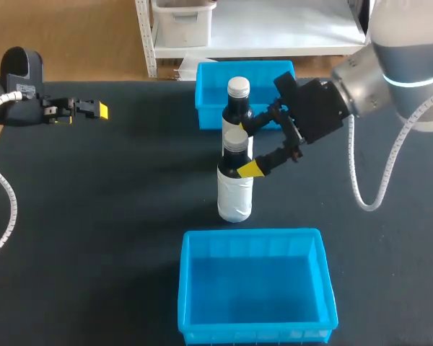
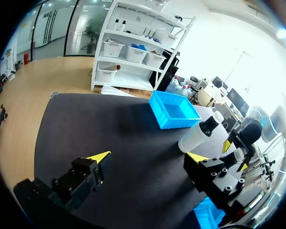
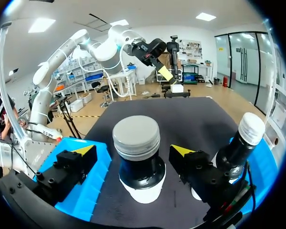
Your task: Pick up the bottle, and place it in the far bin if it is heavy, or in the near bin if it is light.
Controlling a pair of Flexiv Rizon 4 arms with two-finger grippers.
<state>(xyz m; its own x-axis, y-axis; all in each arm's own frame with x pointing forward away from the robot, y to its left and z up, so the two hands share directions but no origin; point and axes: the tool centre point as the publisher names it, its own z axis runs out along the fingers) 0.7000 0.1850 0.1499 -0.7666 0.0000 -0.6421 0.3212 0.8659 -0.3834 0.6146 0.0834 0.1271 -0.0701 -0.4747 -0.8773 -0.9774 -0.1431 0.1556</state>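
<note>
Black cloth covers the table (image 1: 115, 202), with a blue far bin (image 1: 211, 94) at the back and a blue near bin (image 1: 252, 288) at the front. One bottle (image 1: 235, 191) stands up between the two bins. The right gripper (image 1: 249, 149) is around its neck, just under the grey cap, with its fingers apart and a gap on each side. A second bottle (image 1: 237, 108) with a white cap stands behind the first. It seems to be on the table just in front of the far bin, but its foot is hidden. The left gripper (image 1: 97, 109) hangs over the table's left side, fingers apart.
</note>
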